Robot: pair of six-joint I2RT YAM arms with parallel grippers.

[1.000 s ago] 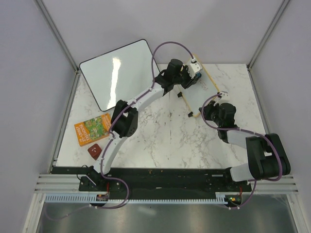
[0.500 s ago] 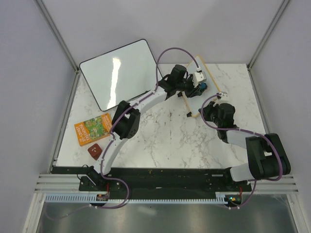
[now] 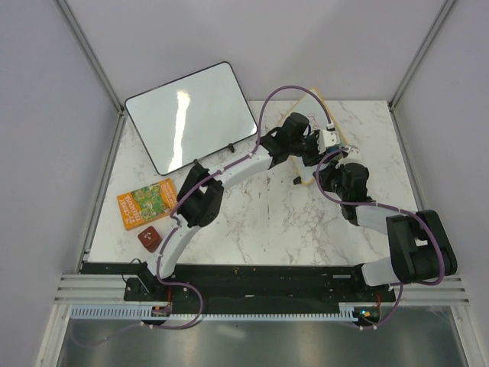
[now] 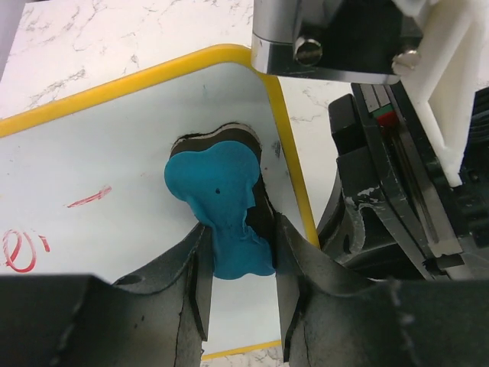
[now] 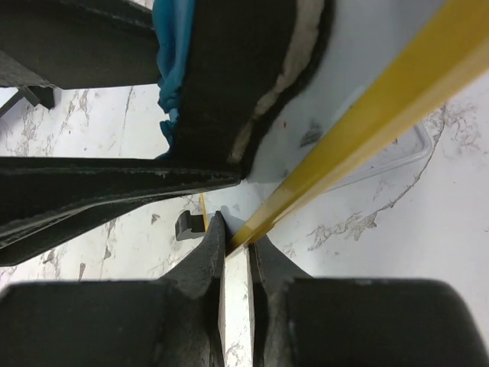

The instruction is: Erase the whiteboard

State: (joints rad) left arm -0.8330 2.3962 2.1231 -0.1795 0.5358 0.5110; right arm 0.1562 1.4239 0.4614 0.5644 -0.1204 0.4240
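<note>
Looking at the top view first: a small whiteboard with rounded corners and a thin yellow wood frame (image 3: 316,102) sits at the far right of the white marble surface (image 3: 252,222), mostly hidden under both arms. It looks tipped up, but I can't confirm that. The left jaws and right jaws meet on it; their state is not readable from here. Well apart on the left are a large glossy black-framed board (image 3: 191,115), an orange printed booklet (image 3: 147,202) and a small dark red block (image 3: 148,238).

Left wrist view: the left jaws pinch a blue-backed eraser with a dark felt pad (image 4: 221,206), felt face against the whiteboard (image 4: 114,145) near its rounded corner. Red pen marks (image 4: 88,197) sit left of the eraser, so I read the wipe as partway done. The top view shows little of this.

Right wrist view: the right jaws are pressed together on the yellow frame edge (image 5: 367,99), just beside a small black clip foot (image 5: 185,224). The eraser (image 5: 244,76) is just beyond, on the board face. Only this view confirms the brace grip.

Handling, my judgement: the whiteboard is light, thin and stiff, and likely to skate on slick marble under wiping force. Hold it by the frame edge, not the writing face. The eraser is soft; grip its sides.
</note>
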